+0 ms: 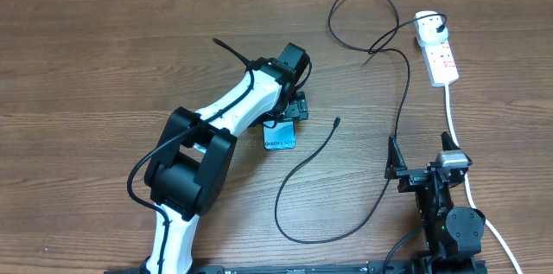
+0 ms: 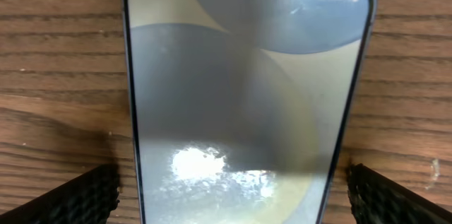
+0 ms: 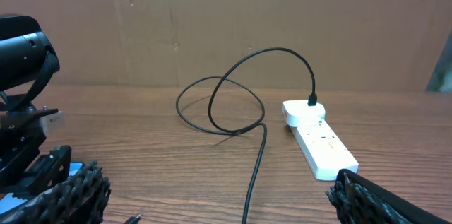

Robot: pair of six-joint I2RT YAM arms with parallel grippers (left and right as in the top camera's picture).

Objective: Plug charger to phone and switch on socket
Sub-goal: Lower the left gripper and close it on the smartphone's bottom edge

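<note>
While the left arm [image 1: 233, 101] reaches out over the wooden table [image 1: 104, 49], the left claw [image 1: 292, 110] hangs right over the phone [image 1: 280, 139], which lies flat and screen up near the middle of the table. In the wrist view its two ridged black fingers [image 2: 85, 199] stand spread wide, one beside each long edge of the phone with a sliver of wood showing between, so nothing is pinched. The charger [image 1: 403, 92] has its white plug head seated in the far end of the socket [image 1: 441, 56], which lies on the right side of the table toward the back. The thin black cable loops out to the left of the socket, runs down toward the front and curls round, so its small free tip lies on the wood just right of the phone, apart from it. The right claw [image 1: 421, 157] is raised at the front right, also spread wide and holding nothing, with the socket's thick white cord [image 1: 453, 118] running past it.
</note>
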